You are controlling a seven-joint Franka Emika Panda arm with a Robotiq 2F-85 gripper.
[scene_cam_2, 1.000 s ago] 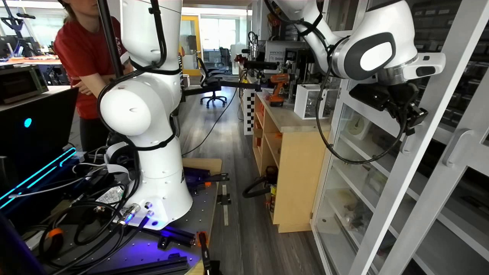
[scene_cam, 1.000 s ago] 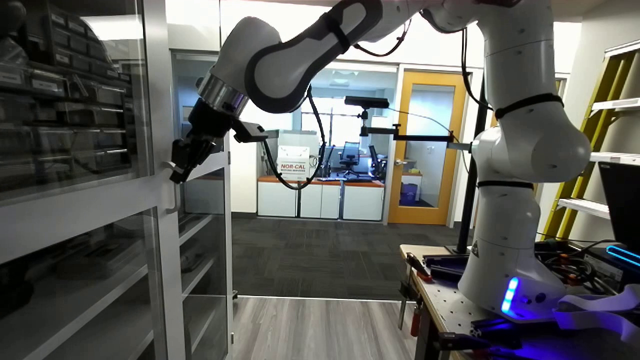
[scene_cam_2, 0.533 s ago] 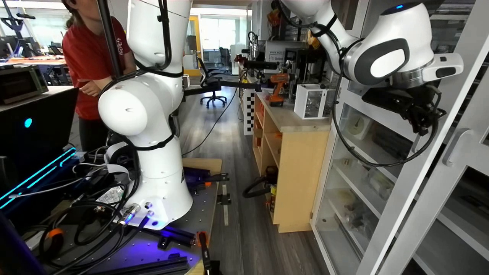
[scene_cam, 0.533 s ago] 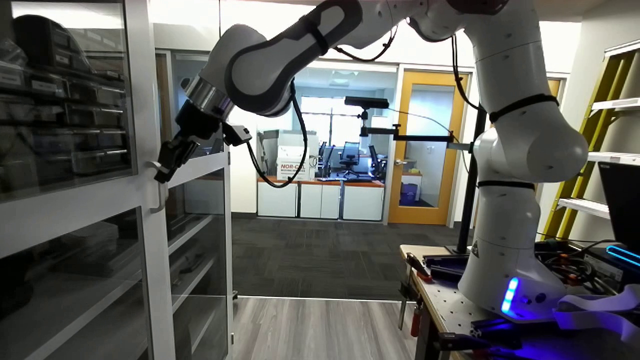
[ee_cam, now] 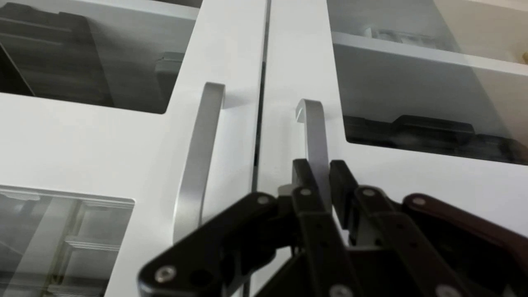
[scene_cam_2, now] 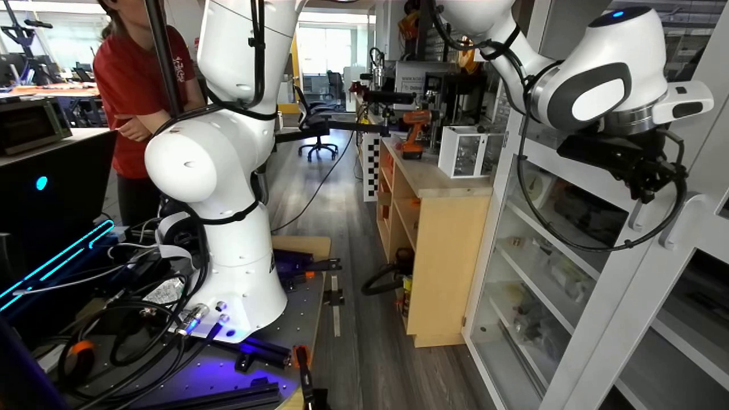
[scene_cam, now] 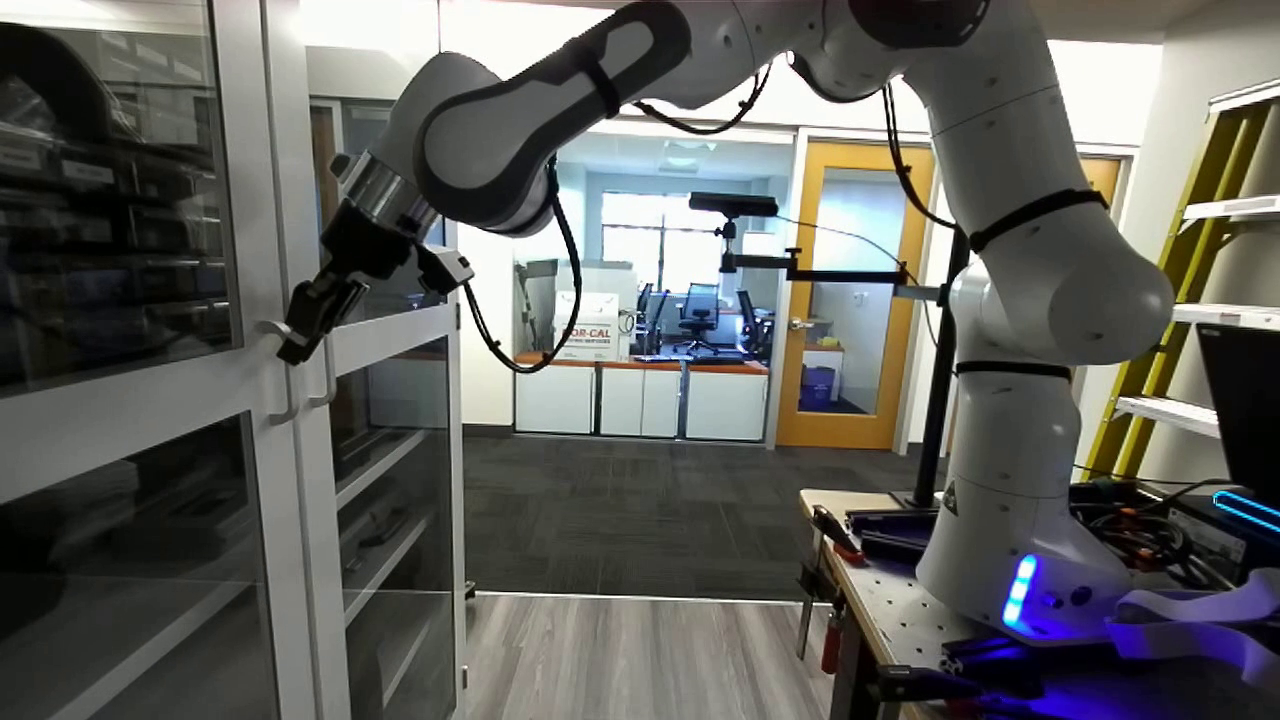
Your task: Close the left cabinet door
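The left cabinet door (scene_cam: 120, 420) has a light-grey frame, glass panes and a middle rail. It also shows in an exterior view (scene_cam_2: 612, 290) and, on the right, in the wrist view (ee_cam: 433, 177). Its free edge lies alongside the right cabinet door (scene_cam: 315, 520), with a narrow dark seam between them in the wrist view. My gripper (ee_cam: 317, 164) has one finger on each side of the left door's handle (ee_cam: 315, 132) and looks shut on it. The gripper also shows at the handle in both exterior views (scene_cam: 292, 350) (scene_cam_2: 643, 196).
The right door's handle (ee_cam: 200, 161) stands close beside the gripper. A wooden workbench (scene_cam_2: 450, 267) with an orange drill (scene_cam_2: 417, 131) stands beside the cabinet. The robot table (scene_cam: 890, 610) is across the aisle. A person in red (scene_cam_2: 136, 102) stands behind the robot. A cable (scene_cam_2: 547, 228) loops below the wrist.
The left door has swung toward the cabinet, and the gripper has moved along with its handle. The right door's handle, hidden earlier in an exterior view, now shows beside it.
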